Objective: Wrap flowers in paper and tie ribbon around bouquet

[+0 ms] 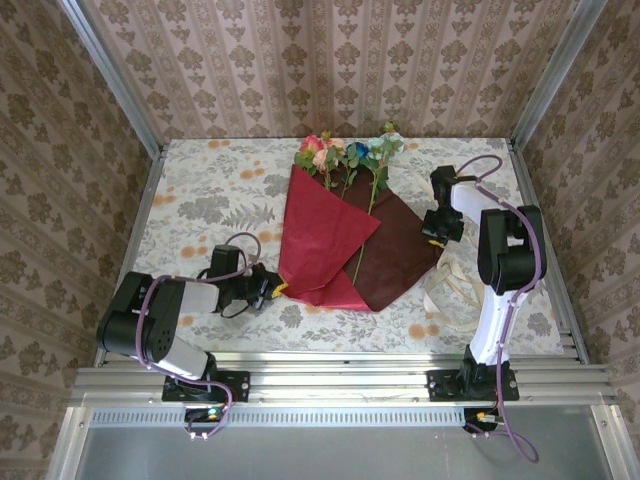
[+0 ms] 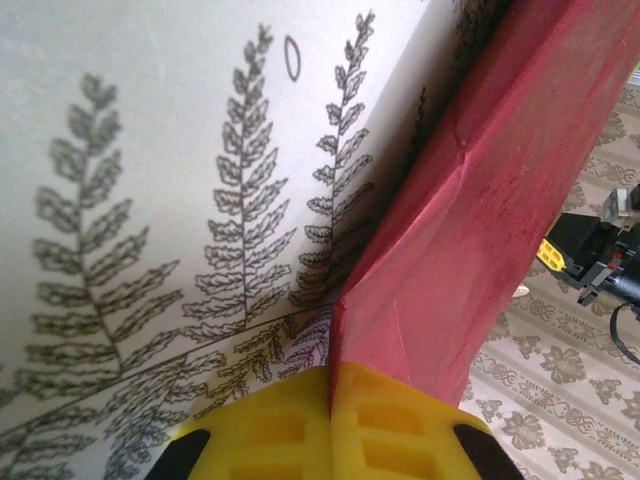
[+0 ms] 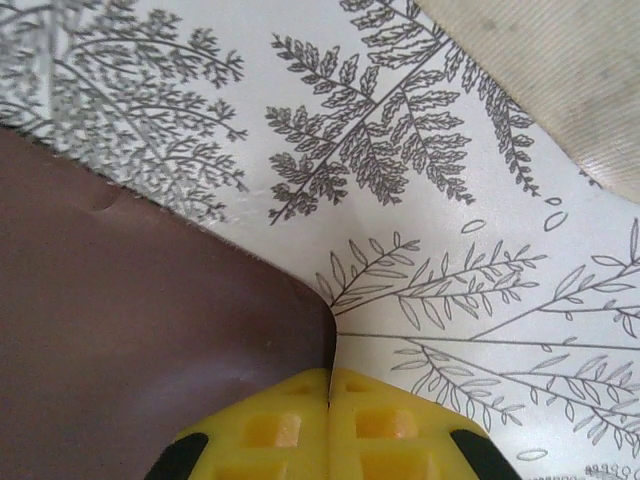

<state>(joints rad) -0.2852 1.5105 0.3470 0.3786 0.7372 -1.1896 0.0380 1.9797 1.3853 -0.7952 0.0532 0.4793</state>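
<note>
Lying lengthwise from the far side toward the arms, the flowers [image 1: 350, 160] rest on the paper [image 1: 325, 240] in the middle of the desk [image 1: 210, 190], stems between both arms; the right claw [image 3: 330, 385], pressed together, pinches the maroon corner, right of the stems, so the fold likely goes leftward over them, while the left claw [image 2: 330, 390] is pressed together on the red edge opposite

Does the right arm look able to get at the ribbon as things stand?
Probably yes: the ribbon lies uncovered on the tablecloth close beside that arm. But the right gripper is shut on the maroon corner of the paper, so it must release it first.
</note>
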